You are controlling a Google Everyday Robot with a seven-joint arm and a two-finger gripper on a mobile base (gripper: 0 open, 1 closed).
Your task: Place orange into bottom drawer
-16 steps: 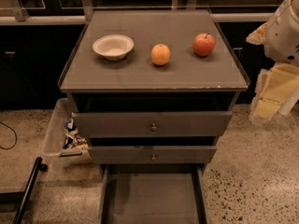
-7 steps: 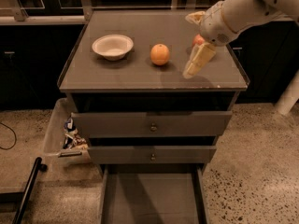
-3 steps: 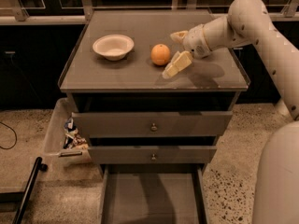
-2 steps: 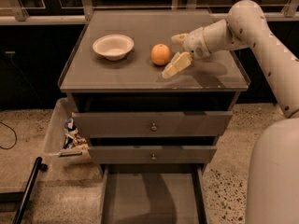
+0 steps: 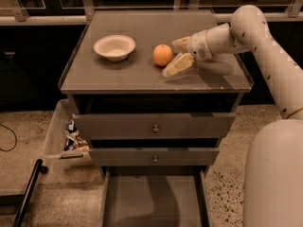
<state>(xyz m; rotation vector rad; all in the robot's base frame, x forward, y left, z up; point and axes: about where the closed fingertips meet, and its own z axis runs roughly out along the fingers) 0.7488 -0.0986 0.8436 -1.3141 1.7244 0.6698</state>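
The orange (image 5: 162,55) sits on the grey cabinet top (image 5: 113,74), right of the middle. My gripper (image 5: 177,54) is just right of the orange at the same height, fingers open, one finger (image 5: 177,65) in front of it and one (image 5: 181,42) behind, pointing left at the fruit. It holds nothing. The bottom drawer (image 5: 154,201) is pulled out at the base of the cabinet, and its flat grey floor is bare. The red apple is hidden behind my arm.
A white bowl (image 5: 114,46) stands on the cabinet top to the left of the orange. The two upper drawers with small knobs (image 5: 155,128) are shut. A clear bin (image 5: 61,136) with packets hangs on the cabinet's left side. A black pole (image 5: 28,193) lies on the floor.
My arm came in from the right over the cabinet top, passed in front of the apple and moved left until the open fingers reached the orange's right side. The orange has not moved.
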